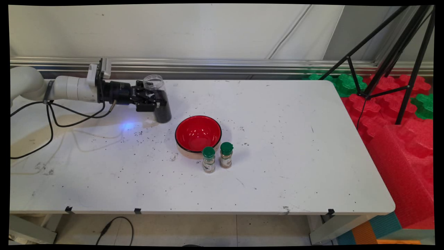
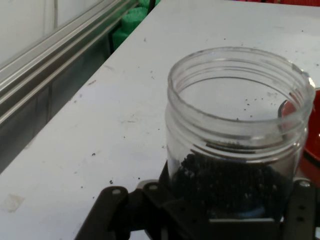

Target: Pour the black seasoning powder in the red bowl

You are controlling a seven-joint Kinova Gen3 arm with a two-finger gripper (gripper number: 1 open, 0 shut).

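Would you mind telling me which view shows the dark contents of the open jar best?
The hand view: the clear jar fills the picture, with dark granules visible in its lower part. The main view shows the jar only small, held by the gripper, its lower part dark.

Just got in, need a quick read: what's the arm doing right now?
The gripper is shut on an open clear jar part full of dark grains, held at the table's far left side. The red bowl sits to the jar's right, apart from it, with two green-capped spice bottles standing upright just in front of it. Dark specks are scattered over the tabletop.
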